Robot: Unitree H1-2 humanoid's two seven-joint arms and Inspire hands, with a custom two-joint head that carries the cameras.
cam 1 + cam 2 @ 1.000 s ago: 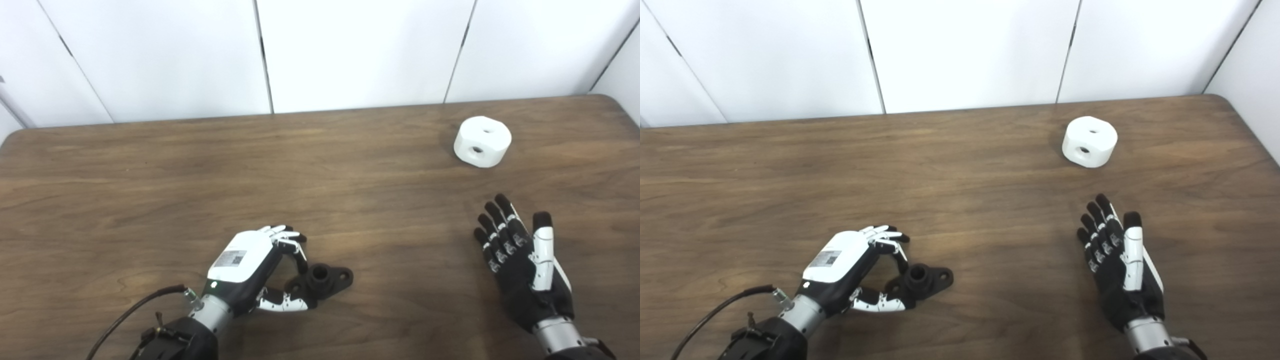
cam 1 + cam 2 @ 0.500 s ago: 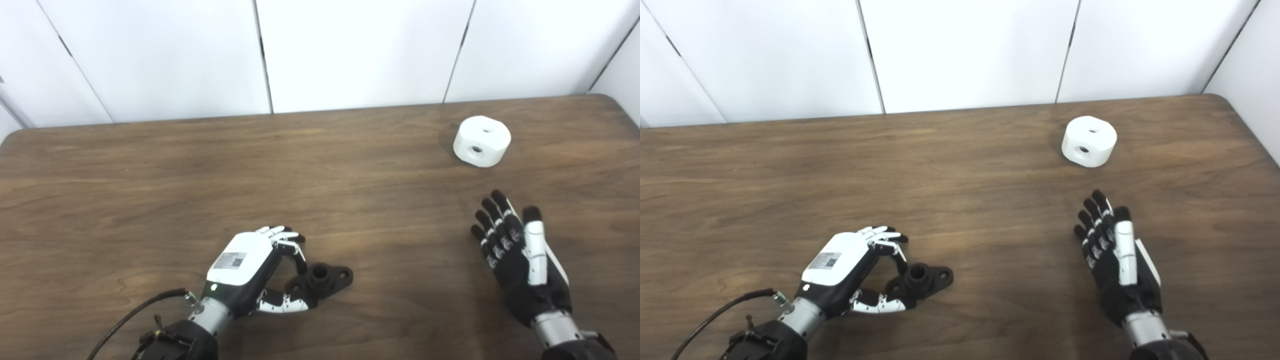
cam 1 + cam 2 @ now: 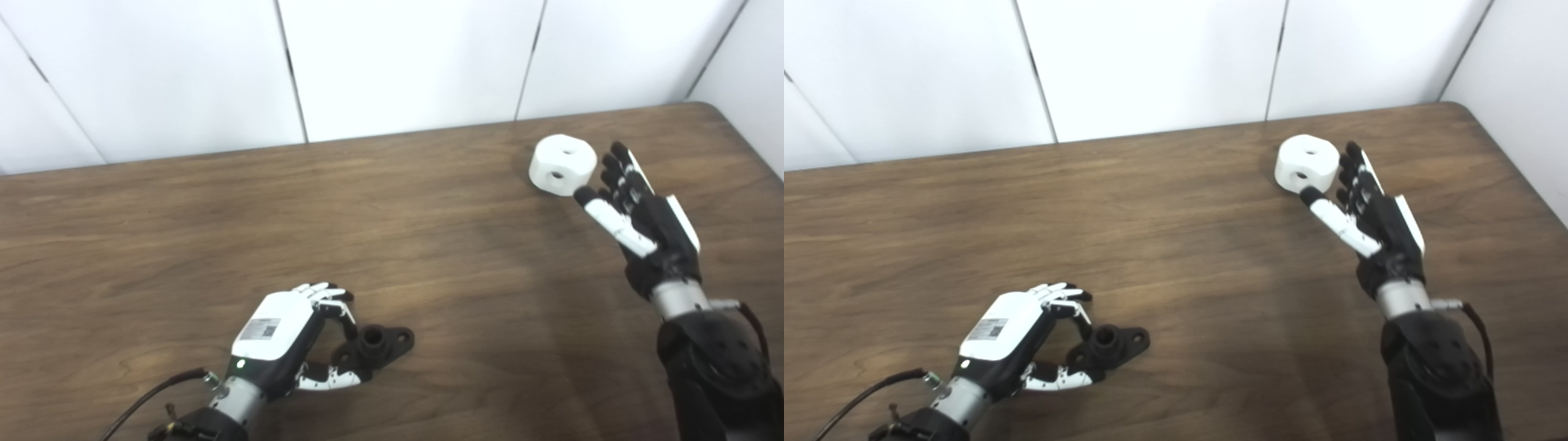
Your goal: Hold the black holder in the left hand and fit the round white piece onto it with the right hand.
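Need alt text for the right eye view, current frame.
A robot's right hand, open with fingers spread, reaches beside a round white piece at the far right of a brown wooden table. Near the front left, the left hand curls around one end of a black holder lying on the table. White wall panels stand behind.

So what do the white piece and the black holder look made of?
The round white piece: likely matte plastic, perhaps printed; uniform dull white, soft edges, clean round holes. The black holder: also seemingly matte plastic; even black, no metallic glint, though too small and dark to be certain.
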